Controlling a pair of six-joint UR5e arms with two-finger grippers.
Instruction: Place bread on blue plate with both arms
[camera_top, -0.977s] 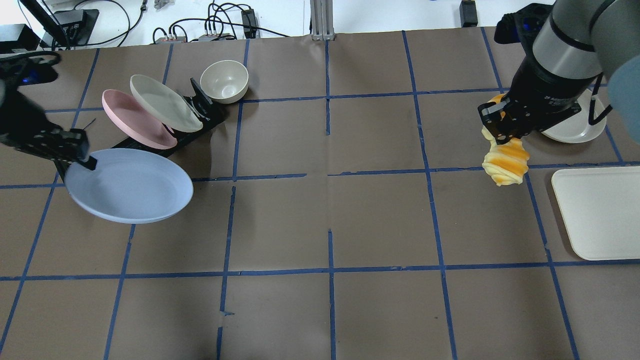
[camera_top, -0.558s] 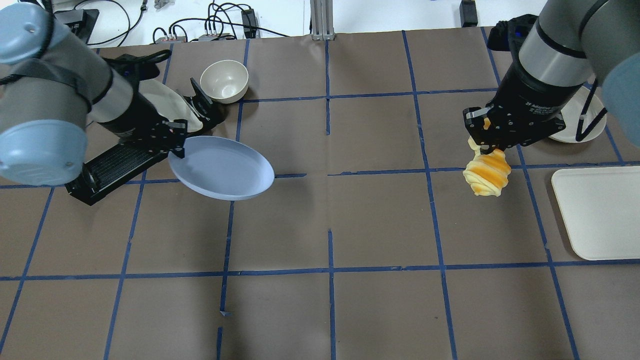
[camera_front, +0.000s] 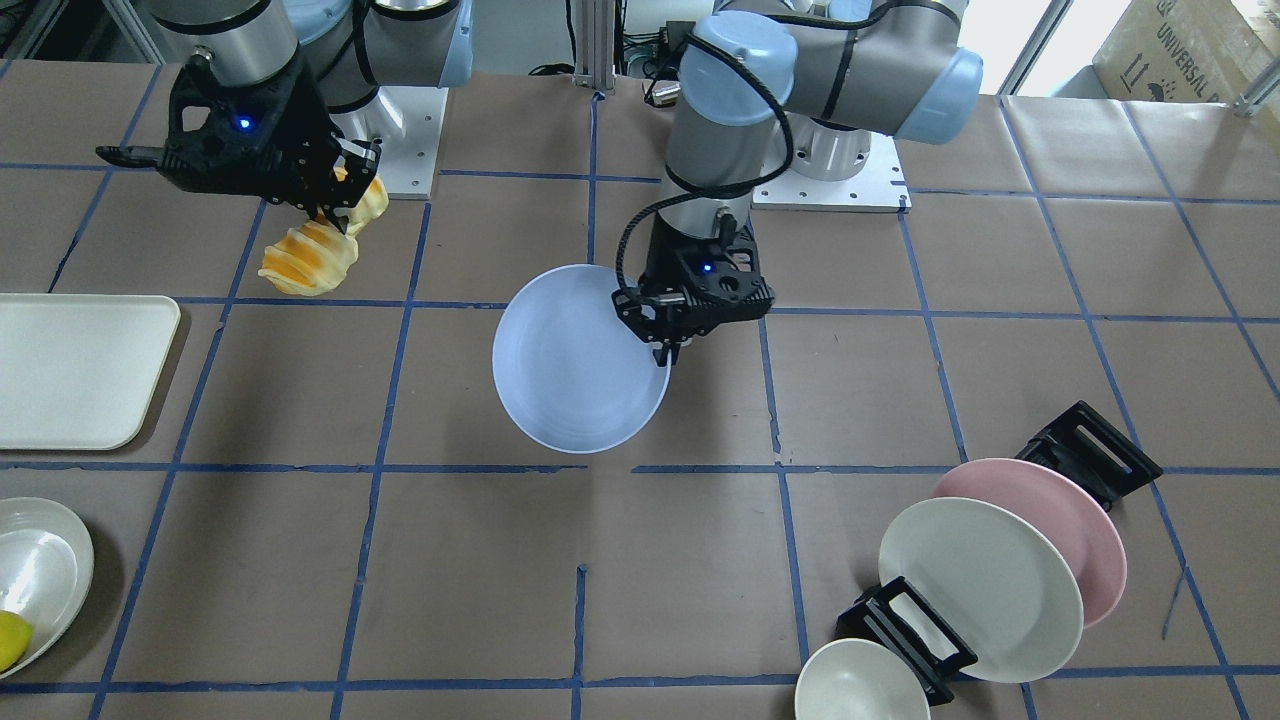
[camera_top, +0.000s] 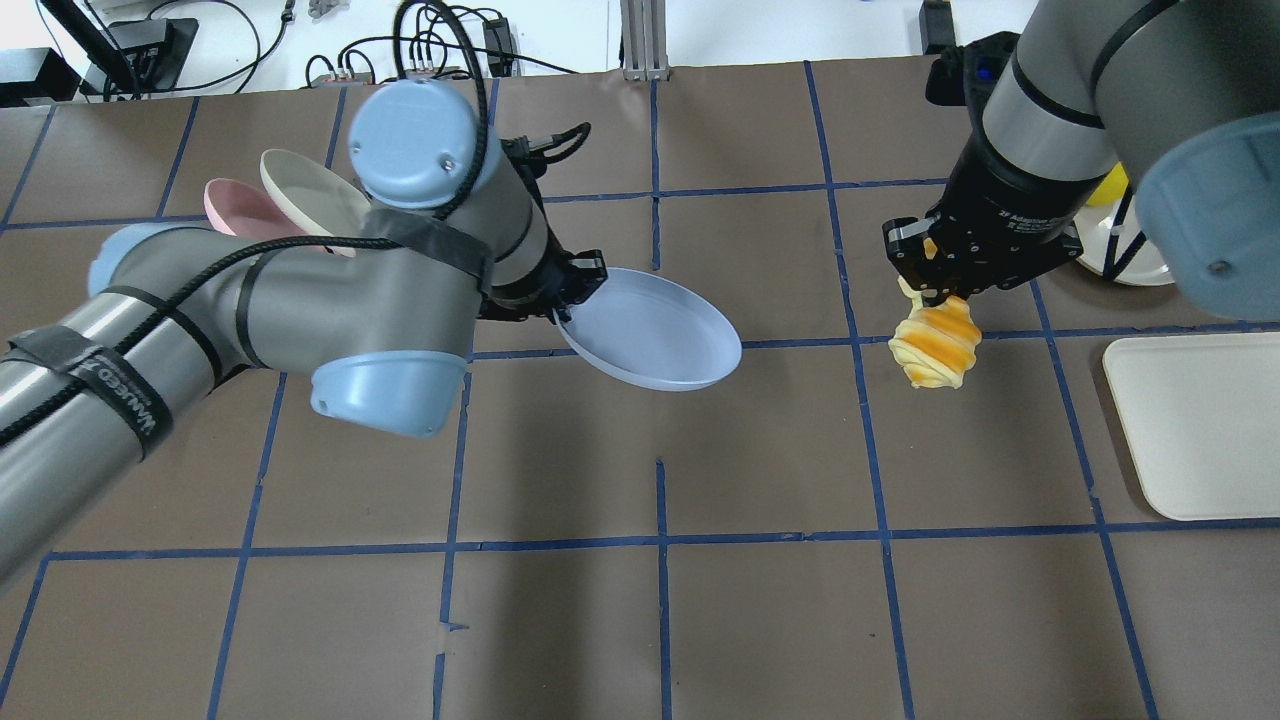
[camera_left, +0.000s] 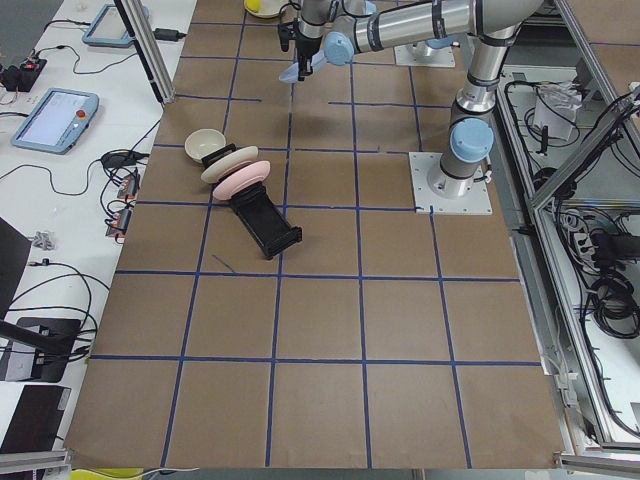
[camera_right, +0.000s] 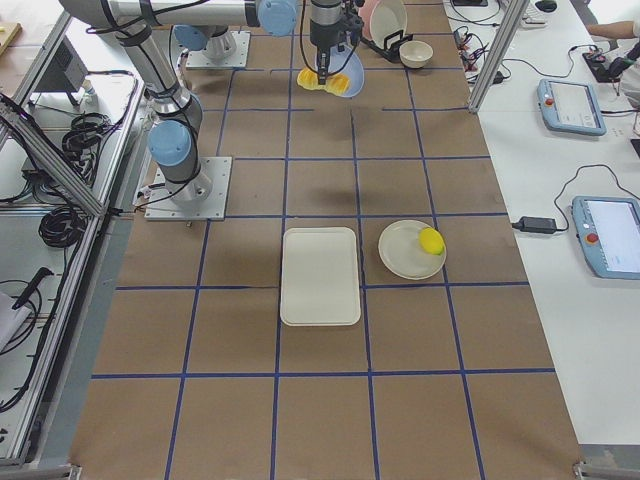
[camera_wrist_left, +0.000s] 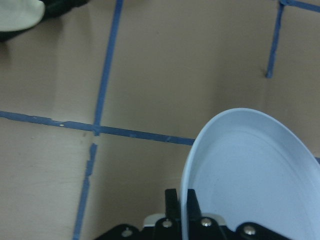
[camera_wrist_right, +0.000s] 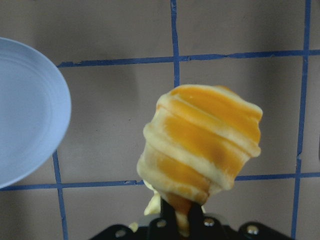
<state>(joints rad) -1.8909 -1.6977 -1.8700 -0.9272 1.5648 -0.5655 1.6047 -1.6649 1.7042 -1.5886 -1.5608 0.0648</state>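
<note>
My left gripper (camera_top: 563, 305) is shut on the rim of the blue plate (camera_top: 655, 328) and holds it above the table's middle. The plate also shows in the front view (camera_front: 575, 360) and the left wrist view (camera_wrist_left: 250, 175), with that gripper (camera_front: 668, 345) at its edge. My right gripper (camera_top: 928, 290) is shut on one end of the bread (camera_top: 937, 346), an orange and pale yellow striped roll that hangs down from it, right of the plate. The bread fills the right wrist view (camera_wrist_right: 200, 145), where the plate's edge (camera_wrist_right: 30, 110) shows at the left.
A black rack (camera_front: 1090, 450) holds a pink plate (camera_front: 1060, 520) and a cream plate (camera_front: 975, 585), with a small bowl (camera_front: 860, 685) beside it. A cream tray (camera_top: 1195, 425) and a white dish (camera_front: 40, 570) with a yellow fruit (camera_front: 10, 640) lie on my right side.
My left arm has carried the blue plate from the left side toward the table's middle. My right gripper has moved the bread a little to the left, toward the plate.
</note>
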